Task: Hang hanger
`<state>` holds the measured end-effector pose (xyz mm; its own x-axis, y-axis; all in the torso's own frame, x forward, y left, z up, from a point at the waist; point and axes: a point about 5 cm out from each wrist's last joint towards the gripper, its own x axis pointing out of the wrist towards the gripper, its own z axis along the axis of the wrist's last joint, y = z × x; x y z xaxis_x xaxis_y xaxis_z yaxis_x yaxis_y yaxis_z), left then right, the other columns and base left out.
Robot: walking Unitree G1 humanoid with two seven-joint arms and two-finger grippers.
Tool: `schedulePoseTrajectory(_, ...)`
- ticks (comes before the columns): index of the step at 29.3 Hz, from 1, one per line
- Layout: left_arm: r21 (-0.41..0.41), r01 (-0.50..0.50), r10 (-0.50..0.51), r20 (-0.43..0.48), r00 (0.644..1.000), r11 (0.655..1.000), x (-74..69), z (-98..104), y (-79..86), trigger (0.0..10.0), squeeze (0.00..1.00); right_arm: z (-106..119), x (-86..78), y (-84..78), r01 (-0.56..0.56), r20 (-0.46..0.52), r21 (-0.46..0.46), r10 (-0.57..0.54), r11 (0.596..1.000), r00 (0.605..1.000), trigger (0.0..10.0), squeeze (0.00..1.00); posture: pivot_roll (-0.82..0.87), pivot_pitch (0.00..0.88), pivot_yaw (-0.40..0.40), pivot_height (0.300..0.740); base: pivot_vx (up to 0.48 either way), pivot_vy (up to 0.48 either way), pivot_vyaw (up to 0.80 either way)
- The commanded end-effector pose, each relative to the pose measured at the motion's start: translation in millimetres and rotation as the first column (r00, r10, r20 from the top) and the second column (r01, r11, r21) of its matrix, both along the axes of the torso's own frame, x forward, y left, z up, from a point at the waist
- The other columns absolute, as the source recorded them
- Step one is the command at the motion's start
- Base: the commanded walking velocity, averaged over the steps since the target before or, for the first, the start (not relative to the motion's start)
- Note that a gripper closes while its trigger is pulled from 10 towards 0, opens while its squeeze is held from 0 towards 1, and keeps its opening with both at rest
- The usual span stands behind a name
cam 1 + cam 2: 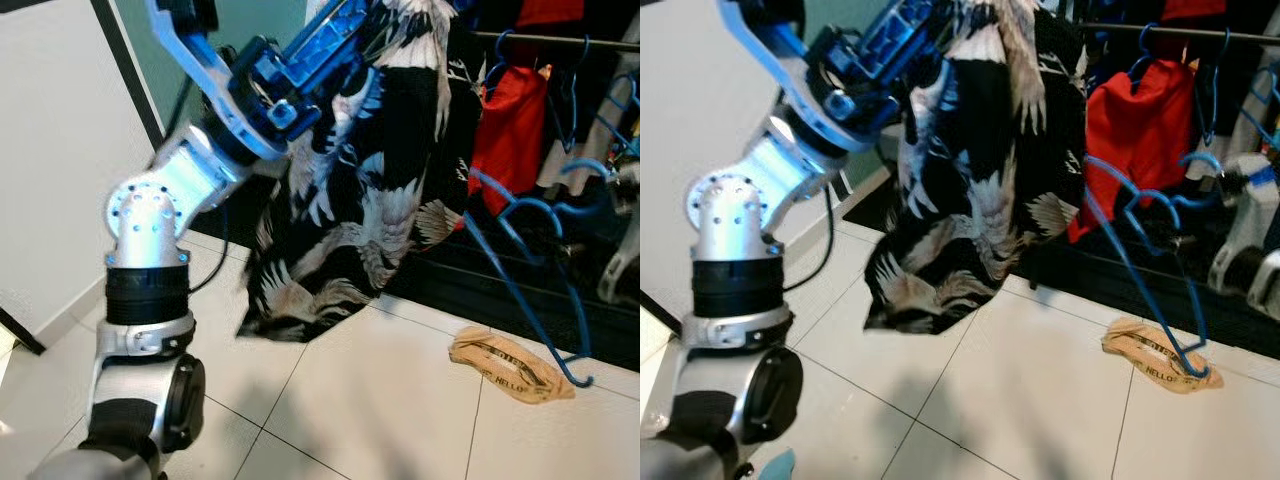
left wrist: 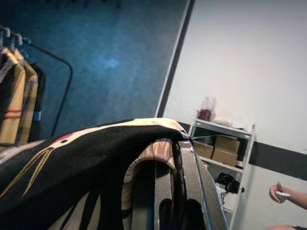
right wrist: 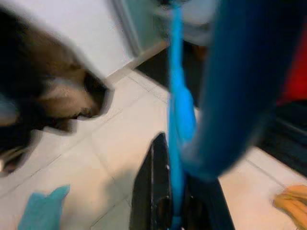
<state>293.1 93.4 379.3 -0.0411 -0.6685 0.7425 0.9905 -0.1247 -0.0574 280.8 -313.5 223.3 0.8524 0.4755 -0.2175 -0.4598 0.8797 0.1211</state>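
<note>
A black shirt (image 1: 350, 200) printed with white cranes hangs from my raised left gripper (image 1: 345, 30), which is shut on its top edge. In the left wrist view the fabric (image 2: 81, 163) drapes over the black fingers (image 2: 163, 191). A blue wire hanger (image 3: 180, 110) is clamped in my right gripper (image 3: 176, 158), which is shut on it. The hanger (image 1: 1120, 182) is held out to the right of the shirt, tilted, with its lower end well above the floor. It carries no garment and is apart from the shirt.
A clothes rail (image 1: 560, 40) at the back right holds a red garment (image 1: 510, 130) and more blue hangers. A tan slipper (image 1: 510, 365) lies on the white tiles. A white wall (image 1: 50, 150) stands left. A shelf (image 2: 225, 148) and a person's hand (image 2: 288, 194) are behind.
</note>
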Motion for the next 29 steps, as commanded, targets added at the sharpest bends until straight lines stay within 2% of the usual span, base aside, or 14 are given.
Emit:
schedulePoseTrajectory(1,0.012,0.03,-0.031,0.095,0.995,0.999,-5.2,10.1,6.2,4.6,0.0,-1.5,-13.1,20.4,-0.182,0.036,0.038,0.181,0.983,0.983,10.0,0.0,-0.06,0.034,0.095,0.74,0.0,0.0,0.0)
schedulePoseTrajectory(3,0.012,0.03,-0.031,0.095,0.995,0.999,-5.2,10.1,6.2,4.6,0.0,-1.5,-13.1,20.4,-0.182,0.036,0.038,0.181,0.983,0.983,10.0,0.0,-0.06,0.034,0.095,0.74,0.0,0.0,0.0)
schedulePoseTrajectory(4,0.013,0.048,-0.049,0.126,0.991,0.999,-5.9,13.5,9.8,5.5,0.0,-8.1,-23.3,29.5,-0.265,0.033,0.065,0.264,0.962,0.964,10.0,0.0,-0.05,0.033,0.099,0.74,0.0,0.0,0.0)
schedulePoseTrajectory(5,0.016,0.048,-0.05,0.151,0.987,0.999,-5.0,16.9,13.6,9.6,0.0,-12.0,-30.8,37.8,-0.327,0.038,0.094,0.325,0.94,0.945,10.0,0.0,-0.06,0.031,0.102,0.74,0.0,0.0,0.0)
schedulePoseTrajectory(7,0.016,0.048,-0.05,0.151,0.987,0.999,-5.0,16.9,13.6,9.6,0.0,-12.0,-30.8,37.8,-0.327,0.038,0.094,0.325,0.94,0.945,10.0,0.0,-0.06,0.031,0.102,0.74,0.0,0.0,0.0)
schedulePoseTrajectory(9,0.015,0.022,-0.024,0.171,0.985,1.0,-0.1,22.1,19.9,10.0,0.0,-11.1,-39.3,47.1,-0.4,0.068,0.133,0.394,0.907,0.916,10.0,0.0,-0.06,0.029,0.105,0.74,0.0,0.0,0.0)
schedulePoseTrajectory(12,0.01,-0.003,0.001,0.173,0.985,1.0,3.8,24.3,23.6,10.0,0.0,-7.3,-44.5,50.4,-0.438,0.092,0.15,0.429,0.886,0.899,10.0,0.0,-0.06,0.029,0.105,0.74,0.0,0.0,0.0)
schedulePoseTrajectory(14,-0.026,-0.04,0.043,0.16,0.986,0.999,10.7,27.1,31.5,10.0,0.0,0.5,-52.6,50.8,-0.483,0.14,0.166,0.464,0.86,0.875,10.0,0.0,-0.06,0.028,0.103,0.74,0.0,0.0,0.0)
schedulePoseTrajectory(22,-0.043,-0.05,0.056,0.164,0.985,0.998,15.1,23.4,36.2,10.0,0.0,3.6,-66.1,47.3,-0.519,0.176,0.166,0.493,0.838,0.852,10.0,0.0,-0.06,0.023,0.101,0.74,0.0,0.0,0.0)
schedulePoseTrajectory(27,0.013,-0.015,0.012,0.215,0.976,1.0,12.3,8.4,39.7,10.0,0.0,2.9,-78.2,39.5,-0.532,0.167,0.156,0.508,0.832,0.845,10.0,0.0,-0.07,0.027,0.099,0.74,0.0,0.0,0.0)
schedulePoseTrajectory(29,0.013,-0.015,0.012,0.215,0.976,1.0,12.3,8.4,39.7,10.0,0.0,2.9,-78.2,39.5,-0.532,0.167,0.156,0.508,0.832,0.845,10.0,0.0,-0.07,0.027,0.099,0.74,0.0,0.0,0.0)
